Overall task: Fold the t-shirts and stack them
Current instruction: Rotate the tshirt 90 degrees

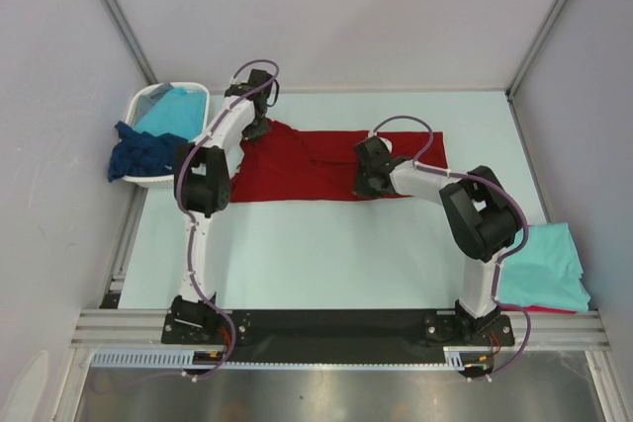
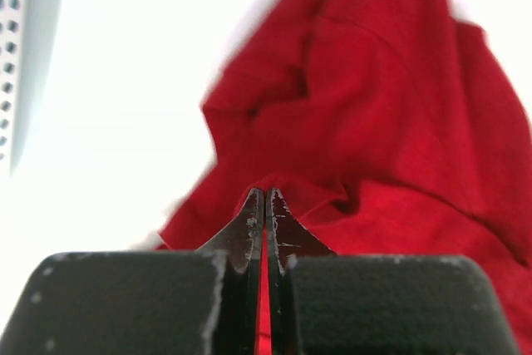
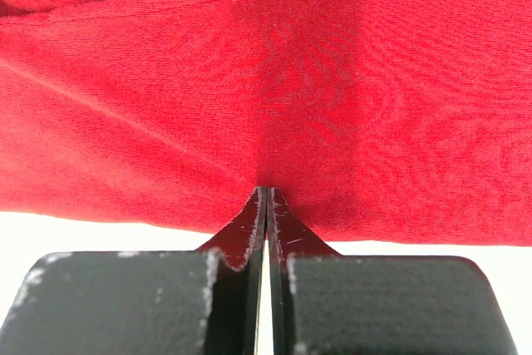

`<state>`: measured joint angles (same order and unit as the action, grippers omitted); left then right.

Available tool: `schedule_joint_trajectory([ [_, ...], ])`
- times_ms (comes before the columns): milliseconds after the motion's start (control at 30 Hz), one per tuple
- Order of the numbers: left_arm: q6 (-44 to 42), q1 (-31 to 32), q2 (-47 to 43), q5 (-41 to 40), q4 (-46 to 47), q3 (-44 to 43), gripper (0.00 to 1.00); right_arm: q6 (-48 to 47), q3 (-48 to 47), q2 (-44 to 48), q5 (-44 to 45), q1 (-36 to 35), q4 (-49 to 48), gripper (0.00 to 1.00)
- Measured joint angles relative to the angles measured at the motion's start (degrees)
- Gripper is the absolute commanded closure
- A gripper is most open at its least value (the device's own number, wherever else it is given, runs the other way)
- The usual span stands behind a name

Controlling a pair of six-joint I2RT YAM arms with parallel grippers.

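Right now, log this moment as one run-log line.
left gripper: shut on dark red t-shirt | right gripper: shut on its near hem | shirt: spread on table

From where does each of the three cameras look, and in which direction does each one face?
Top external: sits above and behind the arms, faces down on the pale table; shows both arms whole, left gripper and right gripper on the dark red cloth t-shirt.
Left wrist: sits on the left wrist, faces along its shut fingers to the shirt's crumpled edge.
Right wrist: sits on the right wrist, faces along its shut fingers to the shirt's smooth hem.
Shared: all views show that red shirt.
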<state>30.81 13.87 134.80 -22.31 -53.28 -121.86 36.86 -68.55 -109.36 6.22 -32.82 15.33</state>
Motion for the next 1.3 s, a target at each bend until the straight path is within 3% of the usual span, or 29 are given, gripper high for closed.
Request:
schedule_joint_trajectory([
  [167, -0.5, -2.1, 1.6, 0.0, -0.9, -2.2, 0.86, -0.3, 0.0, 0.0, -0.2, 0.1, 0.1, 1.0],
  [267, -1.0, -2.8, 2.3, -0.1, -1.1, -3.4, 0.65, -0.5, 0.0, 0.0, -0.3, 0.1, 0.1, 1.0],
  [367, -1.2, -3.0, 2.3, -0.6, -1.1, -3.5, 0.49, -0.7, 0.0, 0.0, -0.3, 0.1, 0.2, 1.0],
  [467, -0.9, -3.0, 2.2, -0.6, -1.2, -3.5, 0.43, -0.9, -0.2, 0.0, -0.6, 0.1, 0.4, 1.0],
  [700, -0.8, -1.4, -4.9, -0.5, -1.2, 1.5, 0.43, -0.9, -1.1, -0.3, -0.7, 0.1, 1.9, 1.0],
  [1033, 1.8, 9.7, -27.9, -1.1, 4.3, 27.6, 0.49, -0.9, -5.1, -2.2, -0.7, -0.1, 6.4, 1.0],
  [1300, 3.8, 10.8, -29.2, -0.9, 7.3, 45.0, 0.51, -2.0, -16.8, -8.6, -2.0, -1.5, 12.8, 1.0],
])
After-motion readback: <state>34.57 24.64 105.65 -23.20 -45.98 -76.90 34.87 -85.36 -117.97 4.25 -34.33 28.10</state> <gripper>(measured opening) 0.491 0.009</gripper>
